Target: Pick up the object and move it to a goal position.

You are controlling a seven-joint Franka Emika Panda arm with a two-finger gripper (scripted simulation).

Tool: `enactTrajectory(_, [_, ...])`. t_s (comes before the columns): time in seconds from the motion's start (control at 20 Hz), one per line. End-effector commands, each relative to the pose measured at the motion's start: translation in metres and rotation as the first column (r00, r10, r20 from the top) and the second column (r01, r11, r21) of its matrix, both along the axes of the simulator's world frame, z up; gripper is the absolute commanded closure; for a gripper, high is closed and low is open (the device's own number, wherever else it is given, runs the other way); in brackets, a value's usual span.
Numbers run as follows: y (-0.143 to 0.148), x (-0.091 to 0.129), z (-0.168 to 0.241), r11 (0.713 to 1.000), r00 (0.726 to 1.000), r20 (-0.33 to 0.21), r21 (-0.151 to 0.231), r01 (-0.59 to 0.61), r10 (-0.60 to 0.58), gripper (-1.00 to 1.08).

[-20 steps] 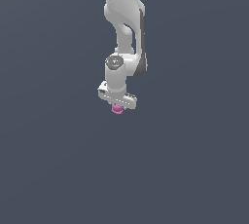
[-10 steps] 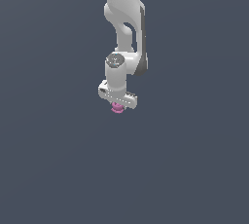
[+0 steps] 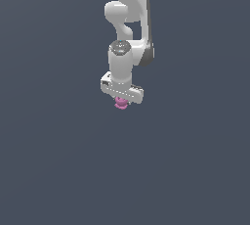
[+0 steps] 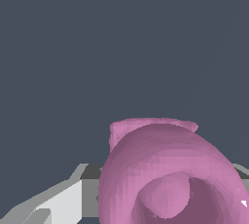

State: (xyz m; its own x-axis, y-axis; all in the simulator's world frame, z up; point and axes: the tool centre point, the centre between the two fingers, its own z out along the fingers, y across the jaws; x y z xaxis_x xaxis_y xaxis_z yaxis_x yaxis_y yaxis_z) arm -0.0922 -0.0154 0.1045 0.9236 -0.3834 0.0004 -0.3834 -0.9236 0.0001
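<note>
The object is a small pink-magenta cup-like piece [image 3: 120, 103] with a hollow top. In the exterior view it pokes out just below my white gripper [image 3: 121, 101], which is shut on it, near the middle of the picture. In the wrist view the pink piece [image 4: 170, 169] fills much of the picture, its hollow facing the camera, with a grey-white finger [image 4: 63, 201] beside it. My fingertips are mostly hidden behind the gripper body in the exterior view.
A plain dark grey-blue surface [image 3: 58, 170] fills both views. The white arm [image 3: 129, 4] rises from the gripper to the top edge of the exterior view. No other objects and no goal marker show.
The gripper, with the pink piece in it, has moved slightly upward in the exterior view. The grip looks unchanged.
</note>
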Motion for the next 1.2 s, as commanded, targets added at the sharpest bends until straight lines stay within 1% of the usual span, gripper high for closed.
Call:
enactTrajectory(0.0, [0.007,0.003,0.022,1.0,1.0,0.001,0.0,0.0,0.0,1.08])
enactTrajectory(1.15, [0.084,0.037,0.251,1.0,1.0,0.0,-0.002,0.001,-0.001,1.08])
